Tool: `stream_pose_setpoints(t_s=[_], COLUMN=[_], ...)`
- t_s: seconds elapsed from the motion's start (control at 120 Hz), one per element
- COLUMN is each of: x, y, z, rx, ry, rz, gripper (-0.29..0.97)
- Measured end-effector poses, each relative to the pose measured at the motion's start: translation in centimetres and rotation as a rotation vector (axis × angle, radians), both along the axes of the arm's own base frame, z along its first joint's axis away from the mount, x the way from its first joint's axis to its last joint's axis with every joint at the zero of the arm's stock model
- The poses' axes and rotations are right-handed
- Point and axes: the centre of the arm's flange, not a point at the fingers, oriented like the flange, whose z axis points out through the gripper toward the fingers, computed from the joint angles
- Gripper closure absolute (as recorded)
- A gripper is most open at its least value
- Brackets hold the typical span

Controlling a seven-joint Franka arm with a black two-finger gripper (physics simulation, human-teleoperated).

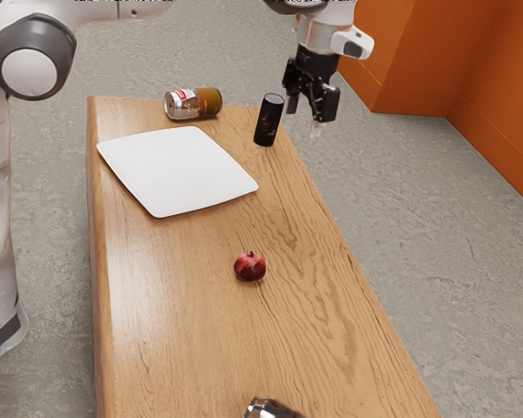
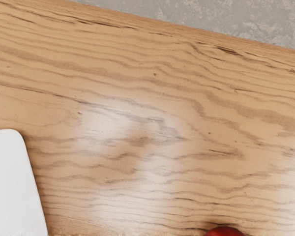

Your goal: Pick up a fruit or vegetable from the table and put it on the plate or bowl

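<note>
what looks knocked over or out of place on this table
The can lies tipped on its side at the table's far end, just beyond the white plate, while the black cylinder near it stands upright. The pomegranate sits whole on the wood.

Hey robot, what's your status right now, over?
Gripper open, empty, held high. Pomegranate on the table, off the plate. Black cylinder stands near gripper.

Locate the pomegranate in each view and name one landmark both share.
Exterior view: the pomegranate lies on the table, apart from the white plate, nearer the camera.
Wrist view: a red sliver of it, cut by the frame's edge, across bare wood from the plate's corner.
Shared landmark: the white plate.
</note>
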Motion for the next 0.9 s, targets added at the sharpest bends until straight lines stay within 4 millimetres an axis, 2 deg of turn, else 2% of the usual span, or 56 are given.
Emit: stream_pose_setpoints(t_s=[0.075, 0.175, 0.258, 0.333, 0.433, 0.525, 0.733, 0.817, 0.9], x=[0.3, 0.0, 0.1, 0.6, 0.9, 1.4, 5.9, 7.2, 8.0], y=[0.0, 0.0, 0.0, 0.0, -0.1, 0.1, 0.7, -0.1, -2.4], z=[-0.5, 0.5, 0.4, -1.0, -5.2, -7.5, -13.4, -14.6, -15.1], rx=[-0.011, -0.006, 0.009, 0.015, 0.014, 0.000, -0.018, -0.030, -0.037], ry=[0.012, 0.001, 0.007, 0.035, 0.103, 0.094, 0.013, -0.030, -0.068], rz=[0.004, -0.003, -0.076, -0.164, -0.287, -0.379, -0.502, -0.546, -0.609], gripper=[0.00, 0.00, 0.00, 0.01, 0.01, 0.01, 0.01, 0.01, 0.01])
